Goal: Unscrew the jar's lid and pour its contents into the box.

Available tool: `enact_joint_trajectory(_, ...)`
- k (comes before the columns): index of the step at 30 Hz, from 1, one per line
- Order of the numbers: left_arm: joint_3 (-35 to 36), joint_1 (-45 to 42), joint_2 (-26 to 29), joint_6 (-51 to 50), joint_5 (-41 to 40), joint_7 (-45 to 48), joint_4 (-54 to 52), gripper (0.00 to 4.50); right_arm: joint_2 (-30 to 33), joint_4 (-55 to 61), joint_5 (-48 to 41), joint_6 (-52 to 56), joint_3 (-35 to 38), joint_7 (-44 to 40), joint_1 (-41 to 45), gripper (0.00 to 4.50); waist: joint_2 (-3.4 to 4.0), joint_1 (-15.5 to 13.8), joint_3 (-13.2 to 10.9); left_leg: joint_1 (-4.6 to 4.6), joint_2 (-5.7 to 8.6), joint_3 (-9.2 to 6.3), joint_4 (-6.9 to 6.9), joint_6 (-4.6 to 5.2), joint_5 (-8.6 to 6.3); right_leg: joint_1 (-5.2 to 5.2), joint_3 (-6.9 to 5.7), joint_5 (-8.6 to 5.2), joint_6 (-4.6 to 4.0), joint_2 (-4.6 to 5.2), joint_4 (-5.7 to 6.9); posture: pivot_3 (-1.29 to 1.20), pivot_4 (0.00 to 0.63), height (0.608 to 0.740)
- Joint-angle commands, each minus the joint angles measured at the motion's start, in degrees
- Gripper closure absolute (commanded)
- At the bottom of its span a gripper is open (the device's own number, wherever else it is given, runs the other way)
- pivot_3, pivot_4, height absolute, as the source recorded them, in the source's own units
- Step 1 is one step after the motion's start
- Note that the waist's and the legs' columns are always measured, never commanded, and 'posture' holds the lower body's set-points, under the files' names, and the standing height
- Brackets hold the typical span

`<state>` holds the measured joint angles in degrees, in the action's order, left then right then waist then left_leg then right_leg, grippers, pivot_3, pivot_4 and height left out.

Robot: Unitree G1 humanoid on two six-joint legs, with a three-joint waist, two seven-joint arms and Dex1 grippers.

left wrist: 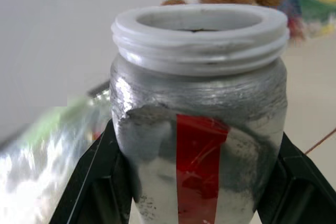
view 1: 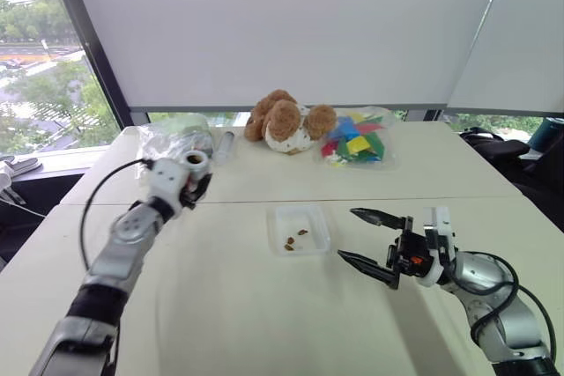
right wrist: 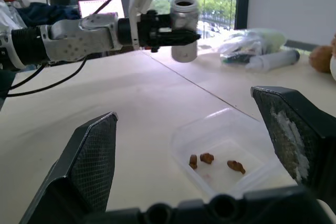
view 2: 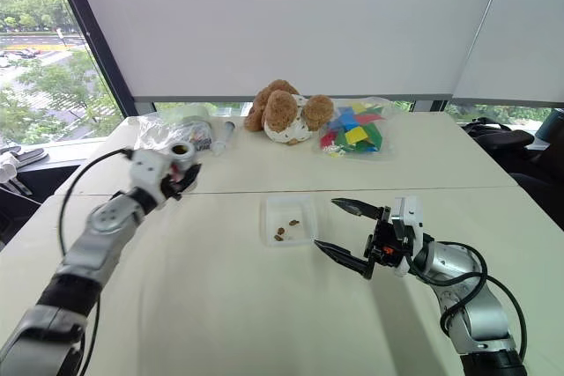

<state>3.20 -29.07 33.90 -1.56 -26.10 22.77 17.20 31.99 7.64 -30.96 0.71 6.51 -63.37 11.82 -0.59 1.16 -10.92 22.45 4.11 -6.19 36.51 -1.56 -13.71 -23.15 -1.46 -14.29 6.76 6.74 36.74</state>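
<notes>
While the left hand is clamped on the jar, the jar sits upright, lifted off the worktop, w/ no lid on its open mouth. Right hand hovers just beside the box, fingers spread wide, nothing between them. Box lies flat near worktop centre, between both hands; a few brown pellets rest inside. Behind: teddy bear, bag of coloured pieces, clear bag.
</notes>
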Motion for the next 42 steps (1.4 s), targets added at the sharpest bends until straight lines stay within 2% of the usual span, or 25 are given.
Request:
enact_joint_trajectory(1,11.47,5.36,-1.48,-4.15,-8.53,-0.51,-4.32,2.28,-0.80,-0.02,0.22,-1.88,-1.08,-1.36,1.01,0.05,-0.01,-0.19,0.00,-0.01,-0.01,-0.01,0.01,0.00,0.00,-0.01,0.00,0.00,0.00,-0.02,0.02,0.00,0.150,0.740)
enact_joint_trajectory(6,19.57,13.41,-4.00,1.87,-5.14,-4.45,-1.26,2.28,-1.95,-1.56,1.36,-5.72,-2.61,-3.86,2.34,0.05,-0.03,-0.64,0.00,0.00,0.02,-0.04,0.24,-0.01,0.00,0.07,0.00,-0.01,-0.01,-0.04,0.14,0.00,0.150,0.740)
enact_joint_trajectory(9,21.25,14.80,-5.13,5.32,-2.51,-5.58,0.96,2.28,-2.13,-2.29,1.60,-6.65,-2.96,-4.23,2.49,0.05,-0.08,-1.03,0.03,0.00,0.03,-0.06,0.32,-0.01,-0.01,0.12,-0.01,-0.01,-0.01,-0.03,0.13,0.00,0.150,0.740)
enact_joint_trajectory(16,21.51,13.99,-6.69,10.78,2.15,-6.14,7.88,2.28,-1.81,-2.26,1.49,-7.19,-3.10,-4.17,2.05,0.05,-0.09,-1.91,0.04,0.01,0.04,-0.03,0.40,0.01,-0.02,0.15,0.00,0.00,-0.01,-0.02,0.13,0.00,0.150,0.740)
enact_joint_trajectory(23,21.64,13.60,-7.50,10.35,1.97,-4.77,8.99,2.28,-1.38,-1.90,1.03,-6.80,-2.77,-4.33,2.27,0.05,-0.08,-1.85,0.04,0.01,0.04,-0.04,0.41,0.01,-0.03,0.15,0.00,0.00,-0.01,-0.01,0.15,0.00,0.150,0.740)
enact_joint_trajectory(25,21.92,13.94,-7.47,10.65,2.20,-4.95,8.84,1.16,-1.24,-1.60,0.92,-6.86,-2.78,-4.60,2.10,0.00,-0.08,-1.86,0.04,0.01,0.04,-0.04,0.41,0.01,-0.03,0.15,0.00,0.00,-0.01,-0.01,0.15,0.00,0.150,0.740)
enact_joint_trajectory(27,22.43,14.40,-7.45,10.61,2.48,-5.90,8.45,0.27,-1.04,-1.34,0.77,-6.81,-2.60,-4.76,1.91,0.00,-0.08,-1.83,0.04,0.01,0.04,-0.04,0.41,0.01,-0.03,0.15,0.00,0.00,-0.01,-0.01,0.15,0.00,0.150,0.740)
enact_joint_trajectory(28,22.42,14.75,-7.33,10.40,2.49,-5.72,7.95,0.07,-0.84,-1.29,0.67,-6.79,-2.42,-4.92,1.84,0.00,-0.08,-1.82,0.04,0.01,0.04,-0.04,0.41,0.01,-0.03,0.15,0.00,0.00,-0.01,-0.01,0.14,0.00,0.150,0.740)
enact_joint_trajectory(36,22.57,20.19,-6.30,6.21,0.91,-3.02,-0.19,0.07,2.73,-0.60,-0.54,-6.35,0.67,-6.31,-0.97,0.00,-0.08,-1.85,0.04,0.03,0.02,-0.04,0.39,0.03,-0.05,0.13,0.00,-0.01,-0.02,0.00,0.12,0.00,0.150,0.740)
enact_joint_trajectory(42,24.24,27.72,-1.87,0.95,-0.74,2.68,-6.76,0.07,6.80,-0.94,-1.06,-4.10,4.10,-5.84,-3.13,0.00,-0.08,-1.73,0.04,0.05,-0.01,-0.03,0.36,0.06,-0.07,0.10,0.01,-0.03,-0.05,0.01,0.07,0.00,0.150,0.740)
